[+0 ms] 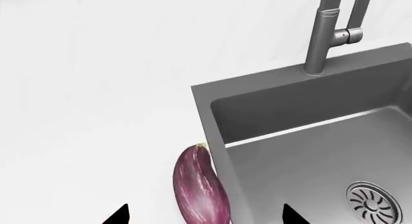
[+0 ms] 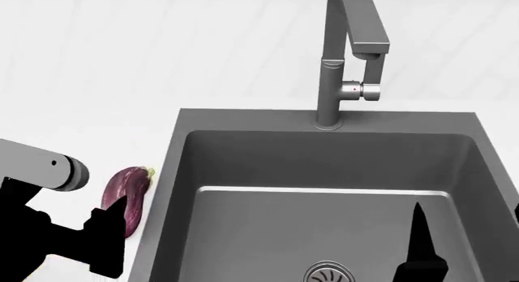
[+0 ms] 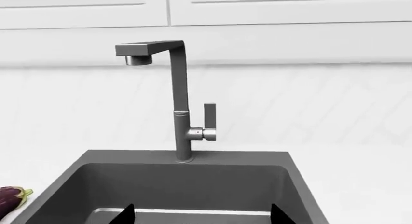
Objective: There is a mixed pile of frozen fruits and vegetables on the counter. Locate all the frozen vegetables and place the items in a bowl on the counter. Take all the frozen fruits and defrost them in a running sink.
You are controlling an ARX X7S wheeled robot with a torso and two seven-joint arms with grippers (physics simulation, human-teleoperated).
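— So, where do you stand?
— Early, I judge. Your left gripper (image 1: 202, 215) hangs with its fingers apart over one purple eggplant (image 1: 200, 186), which lies on the counter (image 1: 90, 89) touching the sink's (image 2: 324, 172) left rim. One basin, one faucet (image 2: 341, 63), no water running.
— And fruit, bowl?
— None in view. Your right gripper (image 3: 200, 213) is spread, empty, over the basin.

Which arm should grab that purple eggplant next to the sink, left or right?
Left. The left gripper hangs open right over the eggplant, which lies on the counter beside the sink. The right gripper is over the basin, farther away.
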